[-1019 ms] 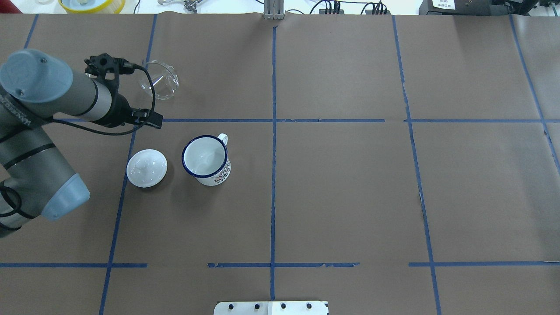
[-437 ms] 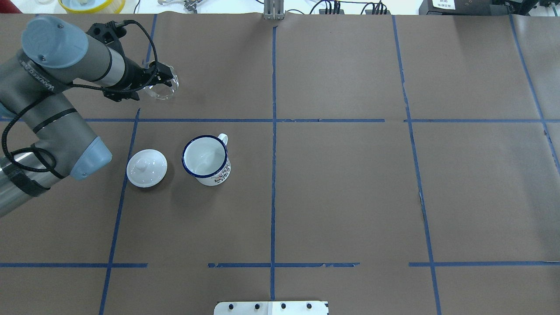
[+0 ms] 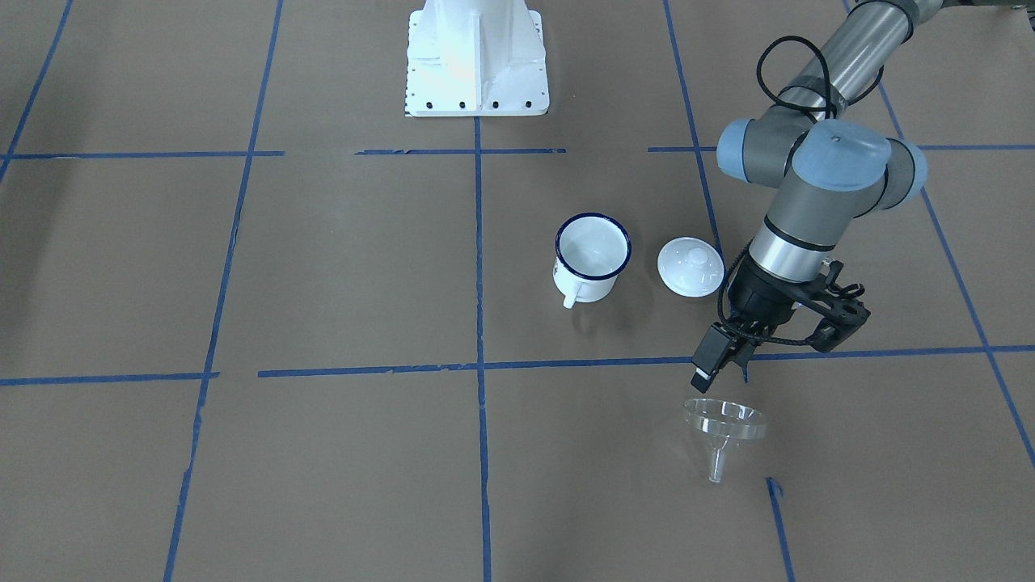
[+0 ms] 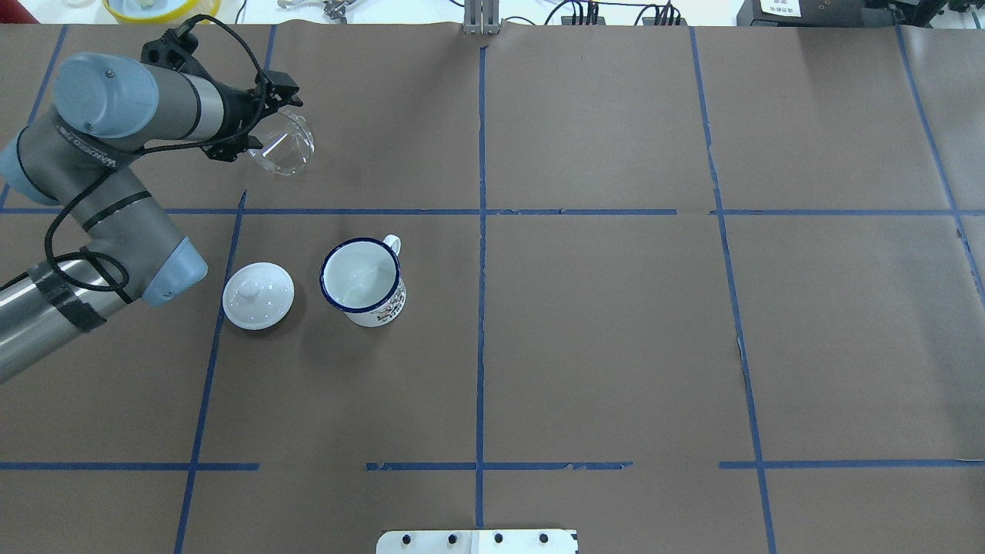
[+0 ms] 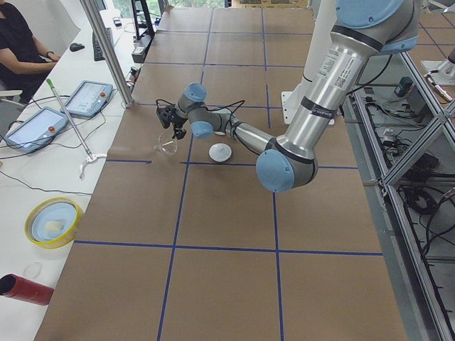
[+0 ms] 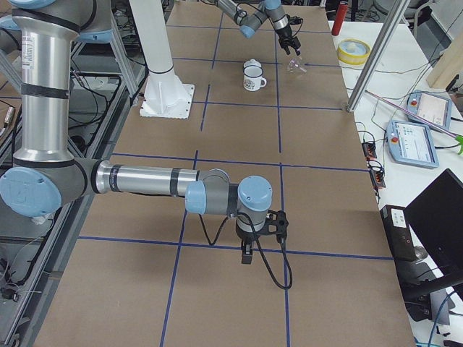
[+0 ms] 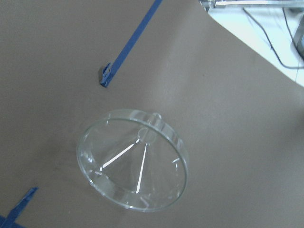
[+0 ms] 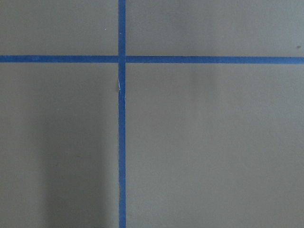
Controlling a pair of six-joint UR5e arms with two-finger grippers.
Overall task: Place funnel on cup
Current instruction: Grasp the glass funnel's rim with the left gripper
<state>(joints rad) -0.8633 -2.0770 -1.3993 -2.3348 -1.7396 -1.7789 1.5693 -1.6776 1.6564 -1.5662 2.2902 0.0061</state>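
The clear funnel lies tilted on the brown paper at the far left, with its spout pointing away from the robot. The left wrist view looks into its cone. My left gripper hovers just above and beside the funnel, apart from it, its fingers spread and empty. The white cup with a blue rim stands upright nearer the robot. My right gripper points down at bare paper at the table's other end. It is open.
A round white lid with a knob lies just left of the cup, close under my left arm. The robot base stands at the near edge. The table's far edge runs just beyond the funnel.
My left arm has swung away from the lid toward the far edge, and its gripper has come over to the funnel. The funnel, cup and lid have not moved.
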